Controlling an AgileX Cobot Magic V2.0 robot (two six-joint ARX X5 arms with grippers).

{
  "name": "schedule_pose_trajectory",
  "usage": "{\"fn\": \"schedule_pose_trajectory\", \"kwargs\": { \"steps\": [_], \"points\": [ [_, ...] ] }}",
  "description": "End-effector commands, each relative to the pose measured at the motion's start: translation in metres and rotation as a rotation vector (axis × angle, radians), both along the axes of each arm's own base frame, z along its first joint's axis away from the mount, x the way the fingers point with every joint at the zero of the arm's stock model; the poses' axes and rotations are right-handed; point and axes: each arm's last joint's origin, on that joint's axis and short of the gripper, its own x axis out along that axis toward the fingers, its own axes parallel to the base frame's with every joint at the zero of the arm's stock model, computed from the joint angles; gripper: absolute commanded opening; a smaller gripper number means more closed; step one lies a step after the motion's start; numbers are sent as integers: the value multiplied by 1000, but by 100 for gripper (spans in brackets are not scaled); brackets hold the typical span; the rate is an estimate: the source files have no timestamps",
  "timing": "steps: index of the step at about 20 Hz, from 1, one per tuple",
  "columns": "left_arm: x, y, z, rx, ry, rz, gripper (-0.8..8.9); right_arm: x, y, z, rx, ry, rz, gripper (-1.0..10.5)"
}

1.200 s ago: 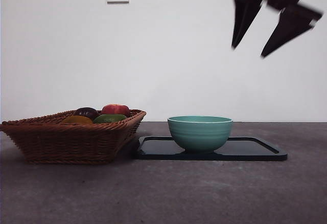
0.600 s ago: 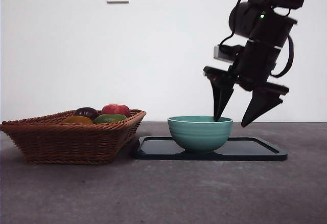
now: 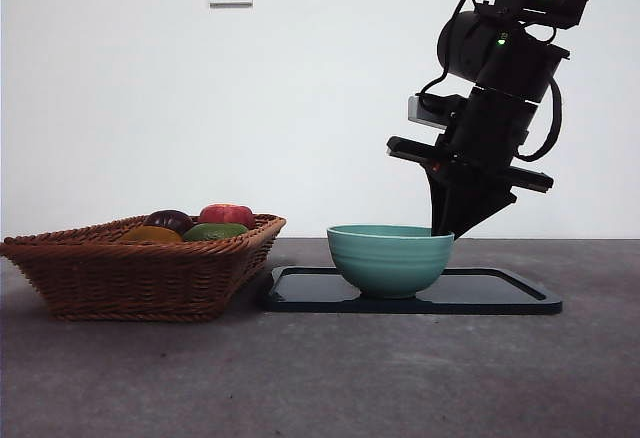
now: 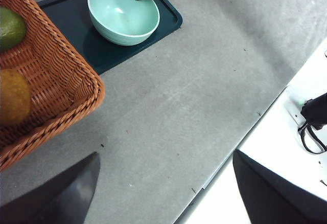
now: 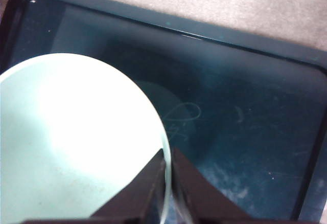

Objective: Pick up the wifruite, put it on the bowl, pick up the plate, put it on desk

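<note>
The yellow-orange wifruite (image 3: 150, 233) lies in the wicker basket, and the left wrist view shows it (image 4: 13, 96) near the basket's rim. The mint-green bowl (image 3: 390, 258) stands on the black plate (image 3: 500, 293), which rests on the grey desk (image 3: 330, 378). My right gripper (image 3: 445, 228) reaches down from the upper right and is shut on the bowl's right rim. Its wrist view shows its jaws (image 5: 167, 155) pinching the bowl's (image 5: 76, 142) thin edge over the plate (image 5: 245, 132). My left gripper (image 4: 163, 183) hangs open high above the desk, holding nothing.
The brown wicker basket (image 3: 130, 273) stands left of the plate, almost touching it, and also holds a green fruit (image 3: 213, 231), a dark purple fruit (image 3: 168, 220) and a red fruit (image 3: 226, 214). The desk's edge (image 4: 240, 142) runs past the left gripper.
The right gripper came down from the upper right with open jaws, then closed them on the bowl's right rim. Bowl, plate and basket have not moved.
</note>
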Motion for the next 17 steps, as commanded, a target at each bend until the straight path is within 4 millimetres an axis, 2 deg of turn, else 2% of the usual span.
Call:
{"fn": "schedule_pose_trajectory", "kwargs": {
  "steps": [1,5,7,9,13,15,17],
  "points": [
    [1,-1,6,-7,-27,-16,404,-1,2,32,38,-98,-6,8],
    [1,-1,6,-7,-27,-16,404,-35,-10,98,91,-235,0,8],
    [1,-1,6,-7,-27,-16,404,-63,-18,126,99,-258,12,8],
    [1,-1,6,-7,-28,-17,404,-95,-24,144,71,-244,61,8],
    [1,-1,6,-7,-28,-17,404,-138,-33,156,76,-264,98,8],
    [1,-1,6,-7,-27,-16,404,-151,-35,148,78,-264,111,8],
    [1,-1,6,-7,-27,-16,404,-158,-32,131,76,-239,126,8]
  ]
}}
